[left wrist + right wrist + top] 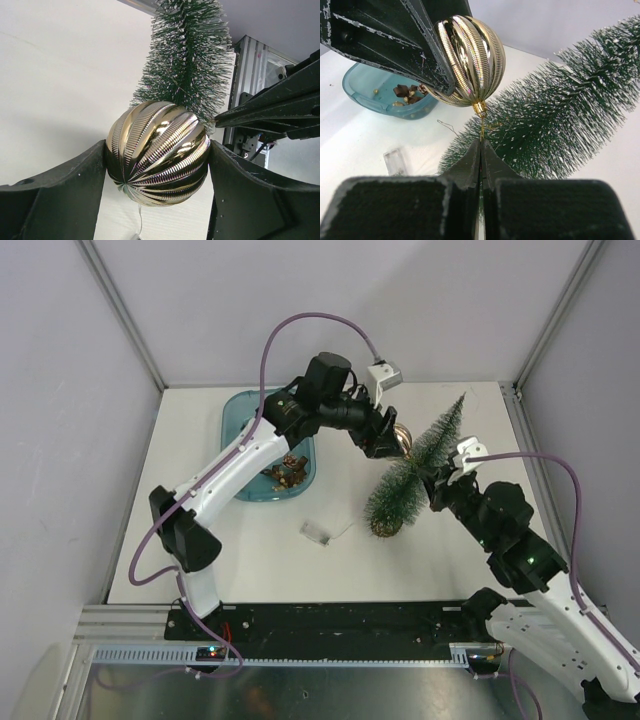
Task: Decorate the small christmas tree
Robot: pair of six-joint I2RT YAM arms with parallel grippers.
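The small christmas tree (415, 465) reaches from its brown base (387, 526) towards the far right, dark green with frosted tips; it also fills the right wrist view (555, 135) and rises behind the ball in the left wrist view (187, 55). My left gripper (392, 443) is shut on a ribbed gold ball ornament (157, 150), one finger on each side, right beside the tree's middle. From the tree's right side, my right gripper (481, 146) is shut on the ball's thin gold hanging thread (481, 127), just under its gold cap (480, 107).
A blue tray (238, 418) at the back left holds several brown and gold ornaments (285, 473). A small clear plastic box (315, 531) lies on the white table left of the tree's base. Metal frame posts stand at the back corners.
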